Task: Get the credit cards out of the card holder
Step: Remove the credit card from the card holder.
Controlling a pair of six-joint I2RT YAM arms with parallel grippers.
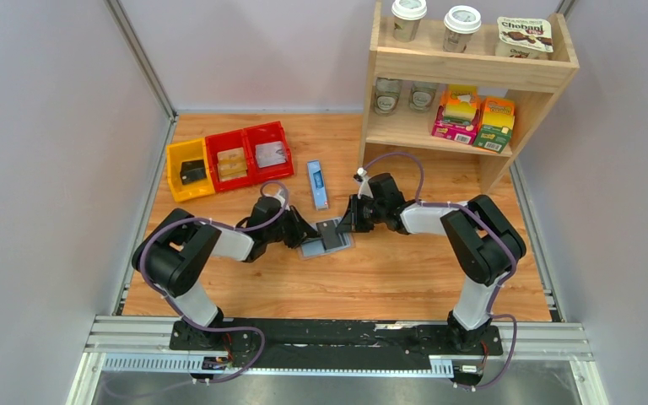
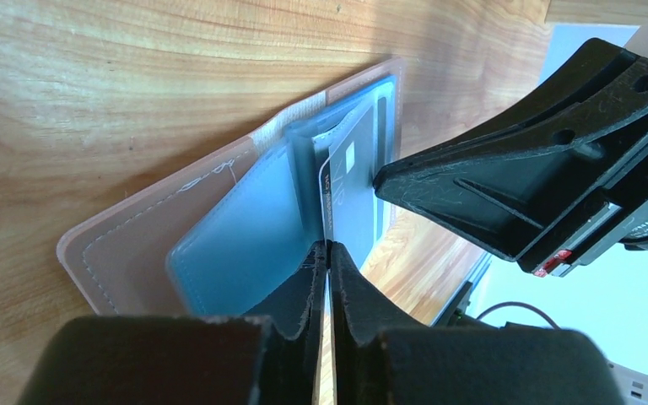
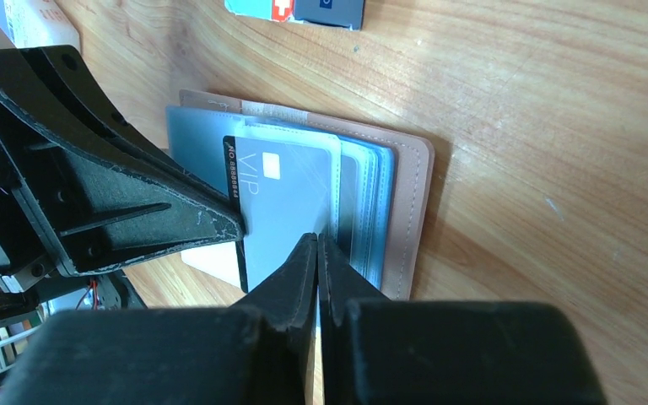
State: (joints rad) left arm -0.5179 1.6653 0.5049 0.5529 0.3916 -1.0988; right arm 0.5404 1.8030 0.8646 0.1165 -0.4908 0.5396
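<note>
One card holder (image 1: 314,248) lies open on the worktop (image 1: 405,270) between the two arms, with a tan border round pale blue slots. One credit card (image 3: 291,198) shows (dark grey, with a chip and "VIP" printed on it), lying partly out of a slot. Whether more cards sit in the other slots cannot be told.

The right arm's fingers (image 3: 310,253) are pressed together at the blue slot that the card sits in. The left arm's fingers (image 2: 335,260) are pressed nearly together too, with only a thin slit between them. Their tips are on the card's free edge, pinching it. The two pairs meet almost tip to tip over the holder, each blocking part of the other's view of the card.

Just beyond the holder lies one narrow blue box (image 1: 318,184). Far left stand three bins, one yellow bin (image 1: 177,164) and two red bins (image 1: 250,160). A wooden shelf (image 1: 472,63) at the far right carries two lidded cups, two jars and several small boxes.
</note>
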